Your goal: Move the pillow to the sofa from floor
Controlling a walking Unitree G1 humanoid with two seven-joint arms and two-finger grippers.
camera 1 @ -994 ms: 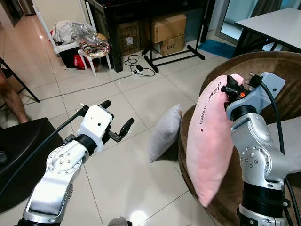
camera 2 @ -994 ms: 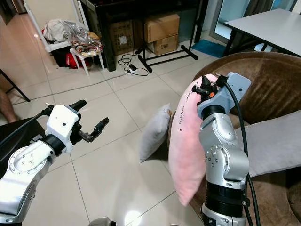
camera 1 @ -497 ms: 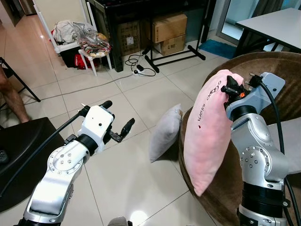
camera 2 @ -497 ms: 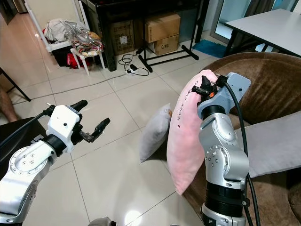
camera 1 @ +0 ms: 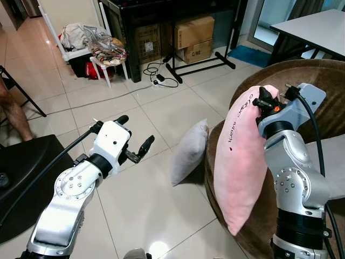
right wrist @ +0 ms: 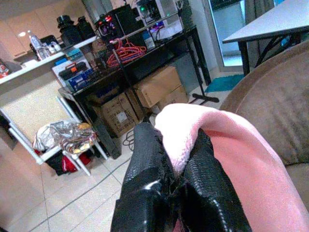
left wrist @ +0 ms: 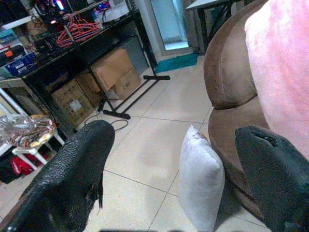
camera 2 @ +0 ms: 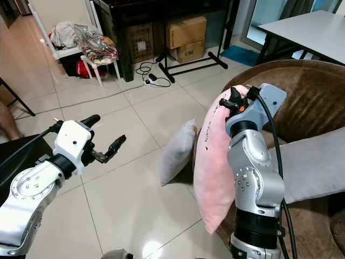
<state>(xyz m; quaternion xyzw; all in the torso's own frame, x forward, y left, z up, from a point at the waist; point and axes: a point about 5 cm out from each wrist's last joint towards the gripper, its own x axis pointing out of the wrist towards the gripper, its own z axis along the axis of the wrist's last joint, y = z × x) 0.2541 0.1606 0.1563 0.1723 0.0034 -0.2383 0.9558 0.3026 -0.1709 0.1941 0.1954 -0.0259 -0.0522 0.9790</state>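
A pink pillow (camera 1: pixel 240 162) hangs by its top corner from my right gripper (camera 1: pixel 263 101), which is shut on it over the front edge of the brown round sofa (camera 1: pixel 318 81). The wrist view shows the black fingers (right wrist: pixel 145 183) pinching the pink fabric (right wrist: pixel 227 154). A grey pillow (camera 1: pixel 190 152) stands on the tiled floor, leaning against the sofa's side. My left gripper (camera 1: pixel 136 137) is held open over the floor to the left of the grey pillow (left wrist: pixel 200 181), with nothing between its fingers (left wrist: pixel 72 179).
A grey cushion (camera 2: pixel 312 167) lies on the sofa seat. A black desk with cardboard boxes (camera 1: pixel 193 35) and a stand stands at the back, with cables on the floor (camera 1: pixel 159 75). A white chair with clutter (camera 1: pixel 99 48) is far left. A person's leg (camera 1: pixel 13 113) shows at left.
The pink pillow swung slightly in my right gripper, out to the left and back. My left arm stayed put.
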